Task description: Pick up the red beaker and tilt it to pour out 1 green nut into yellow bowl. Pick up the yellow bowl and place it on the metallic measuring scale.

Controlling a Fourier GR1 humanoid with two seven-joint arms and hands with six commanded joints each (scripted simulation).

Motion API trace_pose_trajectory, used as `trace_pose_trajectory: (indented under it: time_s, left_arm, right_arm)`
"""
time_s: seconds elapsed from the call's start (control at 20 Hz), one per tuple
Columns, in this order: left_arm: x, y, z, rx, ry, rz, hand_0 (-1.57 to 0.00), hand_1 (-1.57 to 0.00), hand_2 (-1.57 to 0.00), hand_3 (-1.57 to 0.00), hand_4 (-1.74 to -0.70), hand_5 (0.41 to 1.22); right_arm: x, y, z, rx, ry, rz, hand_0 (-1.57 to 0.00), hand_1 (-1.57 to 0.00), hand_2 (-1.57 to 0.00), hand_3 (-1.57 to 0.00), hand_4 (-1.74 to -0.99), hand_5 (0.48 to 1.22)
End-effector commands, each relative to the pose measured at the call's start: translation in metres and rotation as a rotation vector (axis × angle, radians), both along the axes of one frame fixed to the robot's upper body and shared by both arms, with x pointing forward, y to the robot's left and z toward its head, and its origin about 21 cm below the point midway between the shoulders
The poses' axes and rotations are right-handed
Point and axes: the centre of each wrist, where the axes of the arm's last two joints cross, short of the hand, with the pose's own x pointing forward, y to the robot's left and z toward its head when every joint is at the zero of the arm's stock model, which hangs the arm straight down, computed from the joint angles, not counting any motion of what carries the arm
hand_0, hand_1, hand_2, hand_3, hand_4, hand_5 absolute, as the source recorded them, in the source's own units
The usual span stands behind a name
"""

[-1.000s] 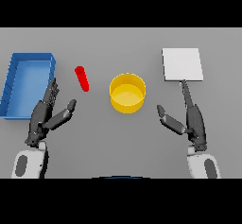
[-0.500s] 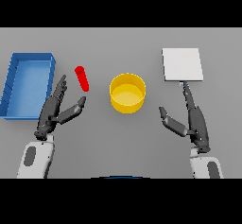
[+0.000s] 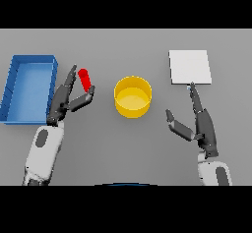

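Observation:
The red beaker (image 3: 85, 79) is a slim red tube standing on the table, left of the yellow bowl (image 3: 133, 96). My left hand (image 3: 64, 99) is open right beside the beaker, fingers reaching up on its left and thumb below it on its right, not closed round it. The bowl sits at the table's middle. The metallic measuring scale (image 3: 190, 67) is a pale square plate at the upper right. My right hand (image 3: 199, 121) is open below the scale, fingers pointing up toward its lower edge, thumb spread to the left.
A blue open tray (image 3: 28, 87) lies at the far left, just beside my left hand and forearm.
My left hand has moved up and to the right, from below the beaker to straddling it with fingers and thumb. The right hand has barely moved.

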Motion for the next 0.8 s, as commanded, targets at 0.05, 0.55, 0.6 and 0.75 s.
trace_pose_trajectory:
  time_s: [0.05,0.55,0.6,0.75]
  left_arm:
    - [0.008,-0.002,0.001,0.002,-0.003,-0.004,0.0,0.0,0.0,0.0,-1.28,0.682]
    - [0.041,-0.013,-0.001,0.017,0.025,-0.017,0.0,0.0,0.0,0.0,-1.29,0.683]
    - [0.043,-0.014,-0.001,0.007,0.017,-0.021,0.0,0.0,0.0,0.0,-1.3,0.686]
    - [0.045,-0.018,-0.007,-0.025,0.006,-0.034,0.0,0.0,0.0,0.0,-1.33,0.695]
  right_arm:
    - [-0.003,-0.002,-0.001,-0.002,0.018,-0.006,0.0,0.0,0.0,0.0,-1.266,0.635]
    - [-0.003,-0.004,0.002,0.015,0.0,-0.012,0.0,0.0,0.0,0.0,-1.265,0.638]
    - [-0.002,-0.003,0.002,0.013,0.016,-0.012,0.0,0.0,0.0,0.0,-1.268,0.639]
    - [0.0,-0.004,0.003,0.005,0.018,-0.023,0.0,0.0,0.0,0.0,-1.264,0.64]
